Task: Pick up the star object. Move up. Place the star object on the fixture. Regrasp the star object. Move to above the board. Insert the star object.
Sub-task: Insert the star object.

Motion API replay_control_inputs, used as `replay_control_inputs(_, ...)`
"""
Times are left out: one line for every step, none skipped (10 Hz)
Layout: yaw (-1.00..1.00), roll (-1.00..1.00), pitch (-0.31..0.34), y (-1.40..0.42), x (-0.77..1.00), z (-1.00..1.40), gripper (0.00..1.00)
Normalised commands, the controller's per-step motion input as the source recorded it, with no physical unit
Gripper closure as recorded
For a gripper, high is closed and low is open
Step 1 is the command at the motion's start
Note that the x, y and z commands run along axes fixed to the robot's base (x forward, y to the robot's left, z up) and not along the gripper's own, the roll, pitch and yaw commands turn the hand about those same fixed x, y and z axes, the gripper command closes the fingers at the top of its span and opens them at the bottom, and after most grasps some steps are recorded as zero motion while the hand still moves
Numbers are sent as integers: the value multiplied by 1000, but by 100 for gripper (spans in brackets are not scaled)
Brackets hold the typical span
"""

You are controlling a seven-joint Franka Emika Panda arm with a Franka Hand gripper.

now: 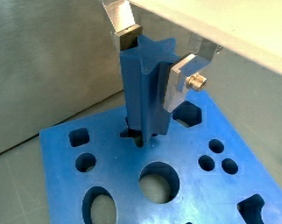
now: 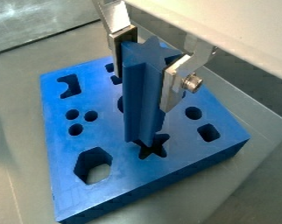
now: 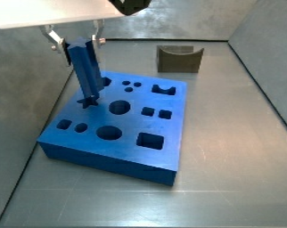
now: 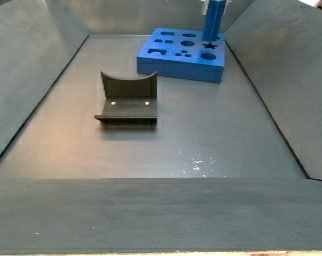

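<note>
In a wrist view the star object (image 1: 144,92) stands upright with its lower end hovering just above the star-shaped hole (image 1: 137,137) of the board (image 1: 167,179), so this reads as the insert step: vertical hold keeps the peg's points lined up with the cut-out. The gripper (image 1: 157,61) is narrowly open, just the peg's width, silver fingers (image 1: 179,83) clamped on its upper part from both sides. In the other wrist picture it's the same story: gripper (image 2: 150,59) pinching the star object (image 2: 140,92) near its top, tip at the star-shaped hole (image 2: 153,147) close to the edge of the board (image 2: 144,188); it hasn't gone in yet. In a side view the star object (image 3: 86,76) is upright at the far-left part of the board (image 3: 116,151), gripper (image 3: 72,39) on top, and the fixture (image 3: 178,59) sits empty, well apart at the far right. In the remaining side picture the fixture (image 4: 125,100) is near, the board (image 4: 188,66) far, the star object (image 4: 212,22) vertical at its right part; gripper out of frame there.
</note>
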Motion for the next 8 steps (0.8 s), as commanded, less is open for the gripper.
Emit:
replay_control_inputs(49,0,0,0,0,-49,100)
replay_control_inputs(469,-274,0,49,-94,-289,100)
replay_control_inputs(83,0,-26,-66,-120,0,100)
replay_control_inputs(0,-37,0,0,0,0,100)
replay_control_inputs(277,-43,-9,0,-163,-297,100)
replay_control_inputs(180,0,0,0,0,-17,100)
replay_control_inputs(0,0,0,0,0,-17,100)
replay_control_inputs(437,-43,-6,0,-197,-303,100)
